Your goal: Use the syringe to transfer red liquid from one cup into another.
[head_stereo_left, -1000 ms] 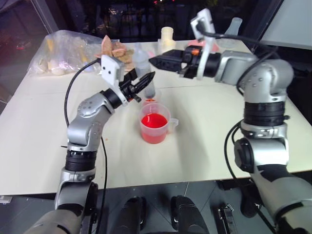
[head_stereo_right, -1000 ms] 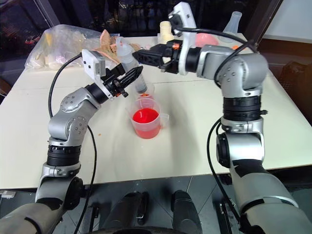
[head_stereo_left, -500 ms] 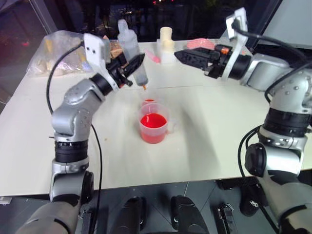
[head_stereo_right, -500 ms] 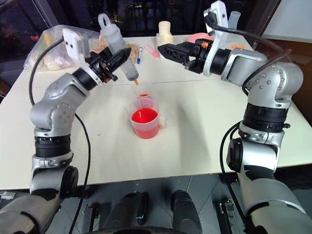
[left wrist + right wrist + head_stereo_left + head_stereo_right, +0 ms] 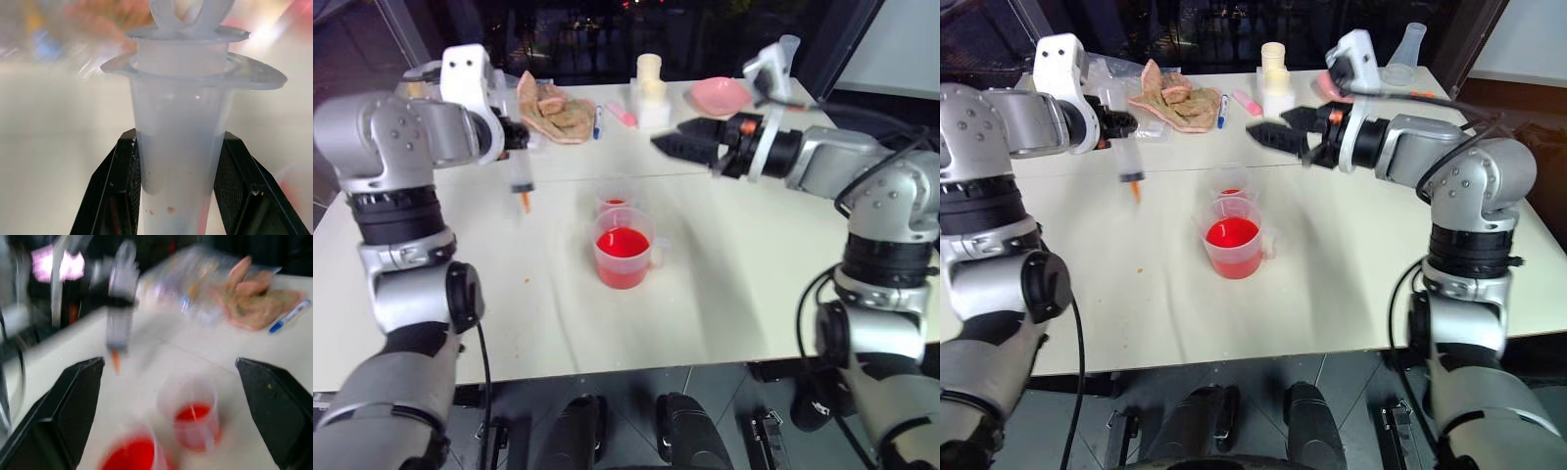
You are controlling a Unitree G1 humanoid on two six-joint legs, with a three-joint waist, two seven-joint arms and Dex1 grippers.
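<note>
While the left gripper (image 5: pixel 178 196) clamped its fingers (image 5: pixel 115 191) around the barrel, the syringe (image 5: pixel 521 176) hung upright above the bench (image 5: pixel 724 284), orange tip down, off to the left of the two cups and well apart from them. No red showed in its clear barrel in the left wrist view, where the plunger flange stood just past the black fingers. The wider beaker (image 5: pixel 625 247), with handle and spout, stood near the middle of the bench holding the red liquid (image 5: pixel 623 242) to more than half of its height. The smaller cup (image 5: pixel 614 196) sat just behind it, touching or nearly so, with a shallower pool of red at the bottom.

The right gripper (image 5: pixel 680 147) hovered above and behind the cups, pointing across toward the syringe, its fingers spread wide and holding nothing. Both cups and the hanging syringe appeared between those fingers in the right wrist view.

Farther back on the bench lay a crumpled tan cloth (image 5: pixel 551 101), a blue-capped pen (image 5: pixel 597 122), a pink bowl (image 5: pixel 720 94), a clear conical flask (image 5: pixel 1407 51) and a cream-coloured container (image 5: pixel 649 70).
</note>
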